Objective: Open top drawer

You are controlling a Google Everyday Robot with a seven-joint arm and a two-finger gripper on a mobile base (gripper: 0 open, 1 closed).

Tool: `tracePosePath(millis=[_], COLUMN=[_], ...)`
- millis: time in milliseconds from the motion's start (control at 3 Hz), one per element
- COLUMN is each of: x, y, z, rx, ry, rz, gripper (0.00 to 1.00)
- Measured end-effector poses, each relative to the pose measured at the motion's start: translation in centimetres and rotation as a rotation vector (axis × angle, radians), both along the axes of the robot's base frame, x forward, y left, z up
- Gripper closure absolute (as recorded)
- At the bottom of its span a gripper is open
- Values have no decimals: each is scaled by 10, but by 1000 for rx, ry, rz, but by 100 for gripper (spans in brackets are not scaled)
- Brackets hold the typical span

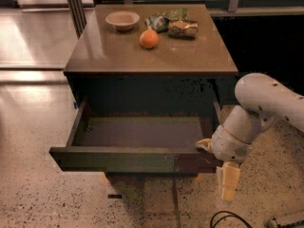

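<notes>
The top drawer (135, 159) stands pulled far out of the brown cabinet. Its dark front panel has worn greenish patches, and its shallow brown tray (142, 133) looks empty. My gripper (207, 145) is at the right end of the drawer front, by the front right corner. A pale fingertip (204, 144) shows at the drawer's rim. The white arm (256, 113) bends in from the right, and the other finger hangs in view below the drawer front.
The cabinet top (190, 56) carries a small white bowl (122, 19), an orange (149, 39) and two snack bags (175, 25). A metal post (76, 6) stands at the back left. Speckled floor (38, 127) surrounds the cabinet. A black cable (228, 218) lies at the bottom right.
</notes>
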State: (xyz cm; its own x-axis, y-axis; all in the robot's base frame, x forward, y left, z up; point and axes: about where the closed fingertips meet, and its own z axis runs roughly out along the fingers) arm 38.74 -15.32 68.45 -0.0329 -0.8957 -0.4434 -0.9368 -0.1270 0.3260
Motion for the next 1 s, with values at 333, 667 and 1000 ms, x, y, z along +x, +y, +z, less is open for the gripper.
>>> tracePosePath(millis=[333, 667, 1000], x=[0, -7, -12], y=[0, -1, -1], z=[0, -3, 2], rx=[0, 4, 7], ry=[0, 17, 24], rz=[0, 0, 6], gripper=[0, 0, 0])
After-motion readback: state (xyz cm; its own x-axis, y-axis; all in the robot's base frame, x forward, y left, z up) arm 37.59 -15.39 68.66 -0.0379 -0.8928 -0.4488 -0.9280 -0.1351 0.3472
